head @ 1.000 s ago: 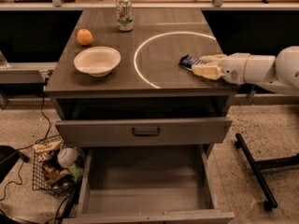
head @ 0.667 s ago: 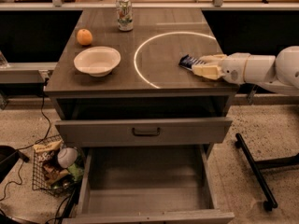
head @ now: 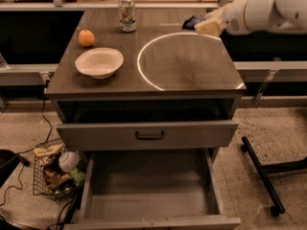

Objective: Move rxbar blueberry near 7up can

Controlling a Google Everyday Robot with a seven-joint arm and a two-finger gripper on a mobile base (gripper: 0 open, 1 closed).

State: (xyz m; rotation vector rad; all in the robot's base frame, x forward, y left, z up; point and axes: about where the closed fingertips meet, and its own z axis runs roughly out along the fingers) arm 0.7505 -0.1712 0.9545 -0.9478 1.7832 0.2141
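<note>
The 7up can (head: 127,14) stands upright at the back of the brown cabinet top, left of the middle. My gripper (head: 204,25) reaches in from the upper right, above the back right part of the top. It is shut on the rxbar blueberry (head: 193,21), whose dark navy end sticks out to the left of the fingers. The bar is lifted off the surface, well to the right of the can.
An orange (head: 86,37) and a white bowl (head: 99,62) sit on the left of the cabinet top (head: 144,83). A bright ring of light (head: 182,61) lies on the right half. The bottom drawer (head: 148,195) is pulled out, the middle one (head: 149,134) slightly. A wire basket (head: 55,171) stands on the floor at left.
My gripper has lifted the rxbar from the right side of the top and carried it toward the back. It sits higher in view now.
</note>
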